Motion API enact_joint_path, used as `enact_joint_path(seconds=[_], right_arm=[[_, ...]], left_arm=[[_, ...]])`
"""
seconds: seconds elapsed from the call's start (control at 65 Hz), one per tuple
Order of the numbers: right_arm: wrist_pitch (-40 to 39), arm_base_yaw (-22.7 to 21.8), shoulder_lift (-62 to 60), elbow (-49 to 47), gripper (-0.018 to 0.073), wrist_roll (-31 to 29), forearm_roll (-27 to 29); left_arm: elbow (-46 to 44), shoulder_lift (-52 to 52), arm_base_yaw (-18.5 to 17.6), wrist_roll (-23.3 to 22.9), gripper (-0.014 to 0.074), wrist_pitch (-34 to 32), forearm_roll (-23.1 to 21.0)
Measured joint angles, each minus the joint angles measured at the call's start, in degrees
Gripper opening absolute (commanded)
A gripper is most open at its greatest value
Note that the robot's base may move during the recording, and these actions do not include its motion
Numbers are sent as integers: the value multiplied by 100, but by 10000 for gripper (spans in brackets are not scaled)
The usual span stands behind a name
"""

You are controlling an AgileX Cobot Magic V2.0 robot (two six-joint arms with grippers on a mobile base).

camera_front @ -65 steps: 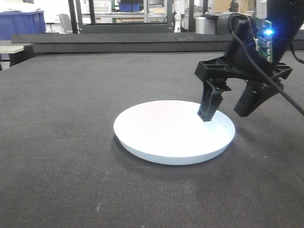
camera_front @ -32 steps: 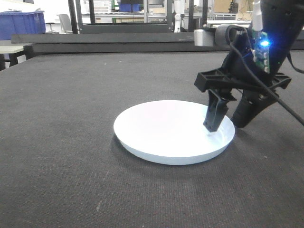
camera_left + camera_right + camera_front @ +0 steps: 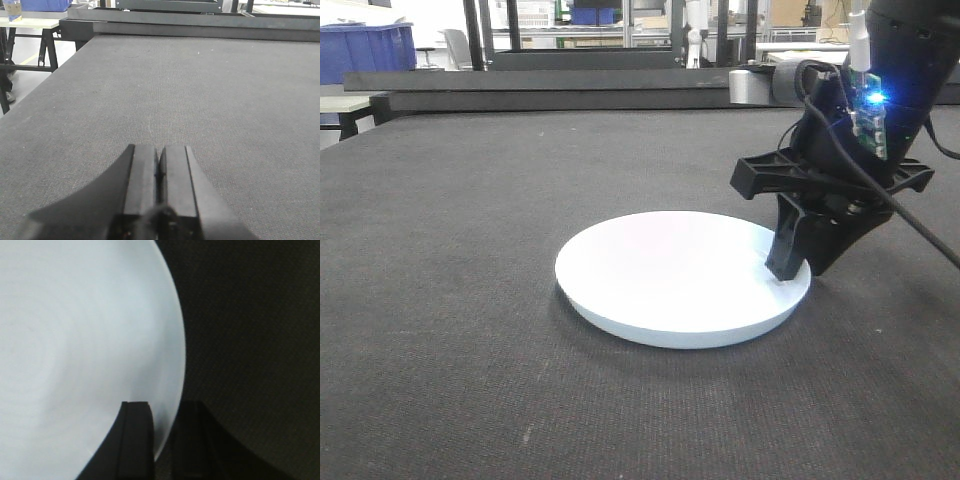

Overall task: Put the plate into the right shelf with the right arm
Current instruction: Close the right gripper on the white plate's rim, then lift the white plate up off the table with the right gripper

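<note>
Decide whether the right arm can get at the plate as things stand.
Probably yes: the right end effector straddles the plate rim, one finger inside and one outside, with nothing else in the way.

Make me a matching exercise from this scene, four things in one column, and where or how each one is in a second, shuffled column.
Things:
1. plate
2. right gripper
3. left gripper
4. blue bin

Places or states:
A. shut, holding nothing, above bare mat
B. far background, upper left of the front view
C. lying flat on the dark mat
D. closed over the plate's right rim

Pairs: 1-C, 2-D, 3-A, 4-B
</note>
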Motion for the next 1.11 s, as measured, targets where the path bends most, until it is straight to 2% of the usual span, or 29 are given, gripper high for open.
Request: enact_joint_path(seconds=[0.062, 0.354, 0.538, 1.015, 1.108], right_arm=[[-23, -12, 0, -22, 48, 42, 51], [6, -221, -36, -30, 57, 41, 52], [20, -348, -522, -30, 57, 41, 7], [-26, -398, -3468, -20, 57, 30, -42], [-228, -398, -4126, 62, 57, 30, -42]], left_arm=[[0, 0, 0, 0, -47, 0, 0], [0, 0, 0, 0, -47, 0, 0], [0, 0, 0, 0, -47, 0, 0], [0, 0, 0, 0, -47, 0, 0], [0, 0, 0, 0, -47, 0, 0]])
